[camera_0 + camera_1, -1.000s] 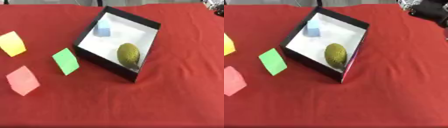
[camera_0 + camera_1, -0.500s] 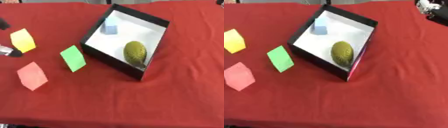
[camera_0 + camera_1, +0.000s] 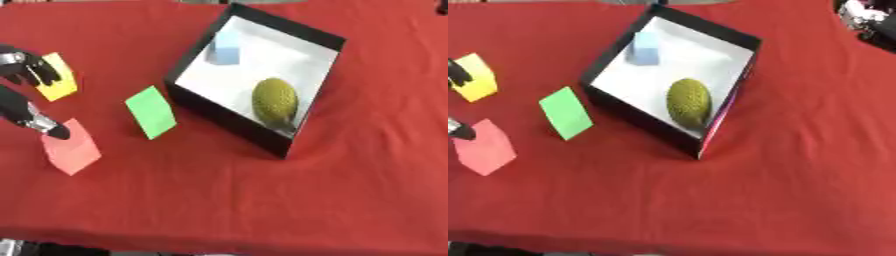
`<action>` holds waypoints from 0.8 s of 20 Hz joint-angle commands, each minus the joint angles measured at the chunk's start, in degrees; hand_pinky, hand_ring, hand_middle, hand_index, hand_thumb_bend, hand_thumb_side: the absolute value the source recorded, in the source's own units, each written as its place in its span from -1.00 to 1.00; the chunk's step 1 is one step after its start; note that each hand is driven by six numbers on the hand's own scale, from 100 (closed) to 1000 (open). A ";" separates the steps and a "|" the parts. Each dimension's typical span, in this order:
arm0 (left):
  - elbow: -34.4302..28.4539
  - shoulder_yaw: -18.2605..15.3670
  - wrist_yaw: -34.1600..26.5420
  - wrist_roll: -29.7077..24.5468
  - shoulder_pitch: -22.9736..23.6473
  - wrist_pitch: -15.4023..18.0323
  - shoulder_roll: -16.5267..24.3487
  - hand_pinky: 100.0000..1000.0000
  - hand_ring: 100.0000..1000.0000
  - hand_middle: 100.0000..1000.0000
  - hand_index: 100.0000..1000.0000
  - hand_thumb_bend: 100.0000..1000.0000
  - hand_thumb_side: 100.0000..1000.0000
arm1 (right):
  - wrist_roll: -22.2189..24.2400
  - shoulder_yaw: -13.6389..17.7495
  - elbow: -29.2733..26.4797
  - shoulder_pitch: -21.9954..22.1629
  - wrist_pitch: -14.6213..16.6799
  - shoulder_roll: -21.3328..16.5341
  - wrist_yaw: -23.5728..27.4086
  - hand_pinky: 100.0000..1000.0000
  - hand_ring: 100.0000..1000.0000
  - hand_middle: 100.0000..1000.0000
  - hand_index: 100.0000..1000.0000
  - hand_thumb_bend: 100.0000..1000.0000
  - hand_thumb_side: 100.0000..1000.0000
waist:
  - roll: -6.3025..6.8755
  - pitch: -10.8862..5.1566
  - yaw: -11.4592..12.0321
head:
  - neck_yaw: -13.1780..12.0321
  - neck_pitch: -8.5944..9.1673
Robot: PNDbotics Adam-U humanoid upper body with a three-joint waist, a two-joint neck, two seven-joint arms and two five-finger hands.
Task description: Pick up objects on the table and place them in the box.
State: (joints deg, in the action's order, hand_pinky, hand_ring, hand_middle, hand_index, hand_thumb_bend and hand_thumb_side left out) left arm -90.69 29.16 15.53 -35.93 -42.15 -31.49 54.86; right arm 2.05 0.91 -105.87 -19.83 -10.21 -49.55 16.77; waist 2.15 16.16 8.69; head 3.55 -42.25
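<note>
Box [image 3: 197,102]: black walls, white floor, well to the right of the left robot hand; holds a light blue block [image 3: 226,47] and a green-yellow oval [image 3: 274,98].
Left robot hand [image 3: 26,67]: at view's left edge, fingers spread wide, holding nothing.
Yellow block [image 3: 59,85]: under the upper fingers.
Pink block [image 3: 70,147]: at the lower fingertip.
Green block [image 3: 151,111]: between hand and box.
Right robot hand: partly visible at the top right corner.
Risk: hand straddles two blocks; closing could nudge pink off the red worktop [image 3: 367,185].

Matt red cloth [image 3: 350,190] covers the table; the olive oval [image 3: 274,100] looks rough and pebbled.
</note>
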 commanded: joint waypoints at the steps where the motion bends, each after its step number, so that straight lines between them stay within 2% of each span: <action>1: 1.28 0.75 1.63 -0.89 -1.24 -1.07 -0.34 0.80 0.65 0.45 0.65 0.73 -0.66 | 0.37 0.17 -0.03 -0.55 -0.21 -0.83 -0.48 0.75 0.77 0.48 0.70 -1.00 -0.18 | 0.01 -1.42 0.10 | -0.38 -0.23; 8: 1.80 0.45 2.11 2.54 -1.28 -2.76 -1.76 0.79 0.64 0.44 0.64 0.69 -0.63 | 0.71 0.02 0.55 -0.18 -0.31 -0.22 -1.04 0.75 0.76 0.48 0.70 -1.00 -0.15 | -0.06 -1.38 0.29 | -0.51 0.28; 16: -0.24 0.56 -0.27 2.59 1.03 -5.37 0.27 0.81 0.63 0.42 0.61 0.68 -0.52 | 0.82 -0.01 1.03 0.29 -0.35 -0.05 -1.39 0.75 0.76 0.48 0.70 -1.00 -0.14 | 0.30 -1.22 0.31 | -0.62 0.30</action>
State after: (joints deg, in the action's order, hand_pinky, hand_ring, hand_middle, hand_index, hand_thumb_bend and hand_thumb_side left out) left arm -89.93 30.42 15.88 -32.59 -40.62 -35.46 52.39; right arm 2.78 0.30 -104.66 -19.13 -10.59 -48.56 15.79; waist 2.47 16.15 8.93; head 3.09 -42.23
